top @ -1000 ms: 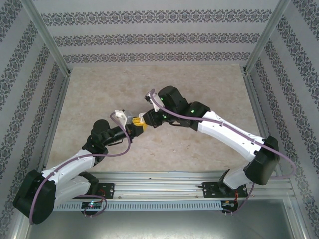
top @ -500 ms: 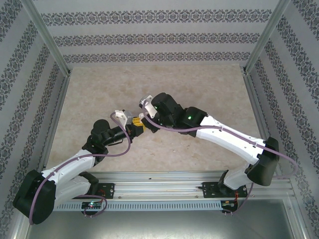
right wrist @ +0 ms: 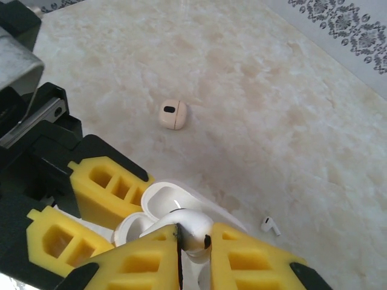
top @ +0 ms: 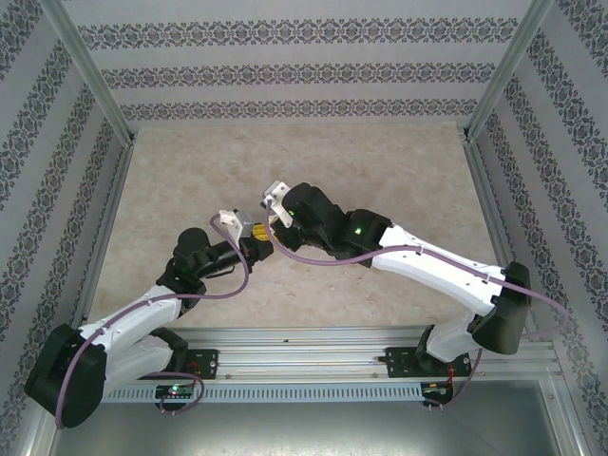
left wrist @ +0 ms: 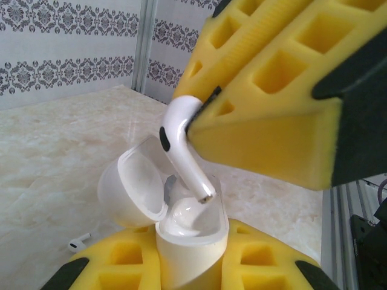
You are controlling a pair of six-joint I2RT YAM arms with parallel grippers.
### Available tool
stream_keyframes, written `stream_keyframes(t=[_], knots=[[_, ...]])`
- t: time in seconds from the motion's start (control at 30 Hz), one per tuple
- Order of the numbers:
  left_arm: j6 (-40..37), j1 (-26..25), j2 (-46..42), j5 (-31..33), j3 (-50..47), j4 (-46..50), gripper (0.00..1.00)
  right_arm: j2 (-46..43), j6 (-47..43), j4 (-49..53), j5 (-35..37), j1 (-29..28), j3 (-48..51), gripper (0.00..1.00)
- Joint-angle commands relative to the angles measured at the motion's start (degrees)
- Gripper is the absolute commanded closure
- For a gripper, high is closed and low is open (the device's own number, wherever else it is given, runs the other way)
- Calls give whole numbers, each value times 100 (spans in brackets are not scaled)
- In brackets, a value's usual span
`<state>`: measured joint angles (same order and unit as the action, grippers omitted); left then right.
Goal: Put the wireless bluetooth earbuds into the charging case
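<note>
My left gripper [left wrist: 192, 267] is shut on the charging case [left wrist: 192, 244], a glossy white pebble held upright with its lid [left wrist: 130, 188] swung open to the left. My right gripper [right wrist: 193, 239] is shut on one white earbud [right wrist: 193, 228], pinched by its head. In the left wrist view that earbud [left wrist: 181, 142] hangs stem down, its tip at the case's open mouth, over a socket. A second earbud [right wrist: 270, 226] lies loose on the table, also seen as a small white earbud [left wrist: 79, 243] left of the case. From above, the left gripper [top: 260, 237] meets the right wrist [top: 302, 214] mid-table.
A tan rounded piece with a dark hole [right wrist: 172, 114] sits on the marble table [right wrist: 290, 121] beyond the grippers. Patterned walls and metal posts [top: 95, 95] ring the table. The metal rail [top: 304, 342] with both arm bases runs along the near edge.
The right arm has turned its gripper, keeping it and the earbud over the left gripper's case. The left arm has stayed put.
</note>
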<state>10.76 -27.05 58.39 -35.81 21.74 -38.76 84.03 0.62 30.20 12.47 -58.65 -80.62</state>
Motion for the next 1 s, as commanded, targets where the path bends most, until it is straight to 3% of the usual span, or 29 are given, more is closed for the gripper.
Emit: stream_keyframes(t=[0.0, 0.97], knots=[[-83, -64, -65, -94, 138, -105, 100, -14, -183, -115, 256, -113, -50, 82], [69, -64, -57, -103, 138, -255, 100, 113, -426, -492, 805, -349, 361, 82]])
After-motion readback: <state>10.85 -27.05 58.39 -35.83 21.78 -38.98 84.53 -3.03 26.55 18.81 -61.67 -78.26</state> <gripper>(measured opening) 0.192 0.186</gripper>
